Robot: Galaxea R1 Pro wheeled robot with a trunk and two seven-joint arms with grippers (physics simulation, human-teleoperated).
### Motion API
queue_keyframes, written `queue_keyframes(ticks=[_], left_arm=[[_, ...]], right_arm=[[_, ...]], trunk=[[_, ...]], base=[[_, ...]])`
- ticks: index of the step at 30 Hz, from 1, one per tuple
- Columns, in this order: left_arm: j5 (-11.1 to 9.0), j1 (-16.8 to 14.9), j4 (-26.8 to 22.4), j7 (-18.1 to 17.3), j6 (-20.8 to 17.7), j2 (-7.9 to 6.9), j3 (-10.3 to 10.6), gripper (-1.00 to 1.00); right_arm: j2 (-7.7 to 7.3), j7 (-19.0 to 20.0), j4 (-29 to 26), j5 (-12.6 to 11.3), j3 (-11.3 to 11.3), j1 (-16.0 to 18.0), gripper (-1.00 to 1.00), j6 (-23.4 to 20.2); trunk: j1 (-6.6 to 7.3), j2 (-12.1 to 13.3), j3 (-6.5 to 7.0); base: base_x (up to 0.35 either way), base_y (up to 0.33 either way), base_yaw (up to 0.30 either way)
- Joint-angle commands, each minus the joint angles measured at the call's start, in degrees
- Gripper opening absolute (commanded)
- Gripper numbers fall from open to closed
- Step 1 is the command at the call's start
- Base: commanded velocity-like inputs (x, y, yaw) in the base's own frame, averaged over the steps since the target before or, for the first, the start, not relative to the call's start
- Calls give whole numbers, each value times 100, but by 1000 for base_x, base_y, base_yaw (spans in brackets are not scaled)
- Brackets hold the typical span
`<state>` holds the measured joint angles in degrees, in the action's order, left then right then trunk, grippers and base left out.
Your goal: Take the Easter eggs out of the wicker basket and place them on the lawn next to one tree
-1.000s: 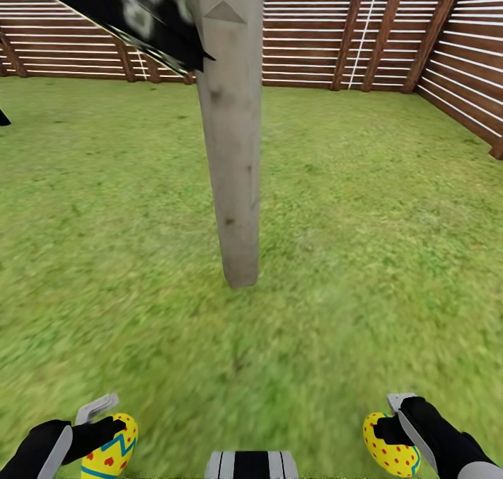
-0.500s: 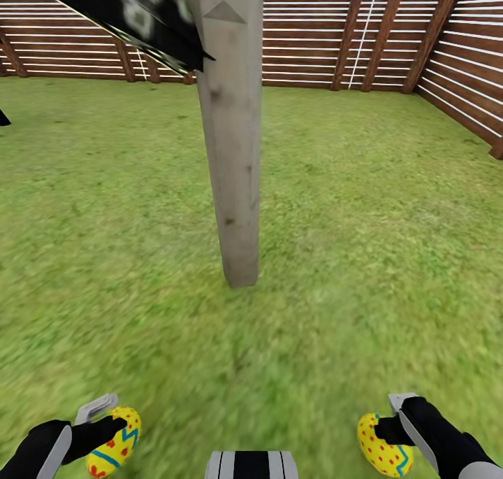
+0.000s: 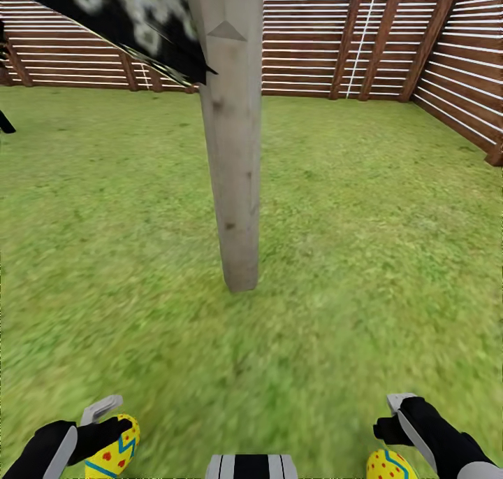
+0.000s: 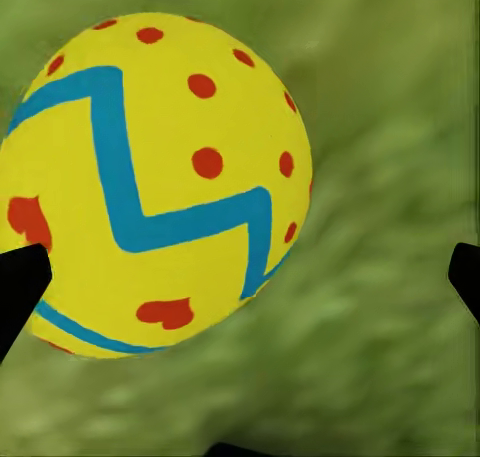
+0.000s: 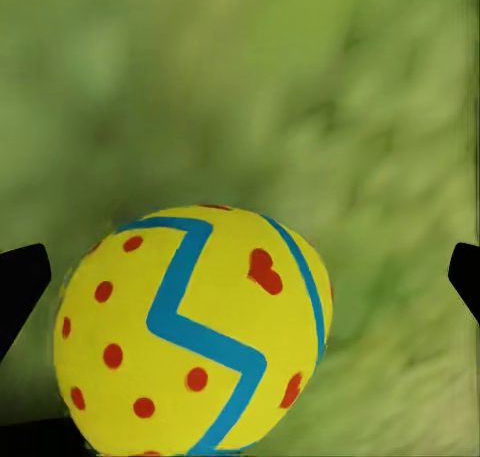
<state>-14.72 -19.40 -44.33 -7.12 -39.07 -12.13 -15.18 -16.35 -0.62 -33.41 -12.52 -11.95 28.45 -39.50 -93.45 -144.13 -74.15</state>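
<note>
Down at the head view's lower edge, your two eggs flank the robot: the left egg touches the left pincer, the right egg lies below the right pincer. Both pincers stand wide open in the wrist views, gripping nothing. Ahead on the lawn rises the tree, before the fence.
</note>
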Motion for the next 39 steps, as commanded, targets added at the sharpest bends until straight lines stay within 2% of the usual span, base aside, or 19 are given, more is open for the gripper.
queue_keyframes(ticks=[1, 29, 35, 37, 39], left_arm=[[6, -2, -5, -27, -32, 4, -14, 100], [4, -2, 30, -26, -32, 18, -12, 100], [-8, -2, 17, -34, -25, 13, -31, 100], [-98, -2, 13, -80, -23, 7, -60, 100], [-317, -2, 19, -147, -24, -1, -72, 100]], right_arm=[[-8, -6, -7, -24, -35, 2, 100, -23], [0, 1, -7, -31, -35, 2, 100, -23], [0, 1, -7, -23, -35, 2, 100, -23], [0, 1, -7, -21, -40, 2, 100, -23], [0, 1, -7, -22, -36, 2, 100, -23]], trunk=[[5, 0, 19], [77, 37, 639], [93, 45, 772], [98, 48, 816], [103, 51, 860]], base=[[-270, 0, 0], [-306, 154, 0], [-240, 47, 0], [-264, 115, 0], [-112, 277, 0]])
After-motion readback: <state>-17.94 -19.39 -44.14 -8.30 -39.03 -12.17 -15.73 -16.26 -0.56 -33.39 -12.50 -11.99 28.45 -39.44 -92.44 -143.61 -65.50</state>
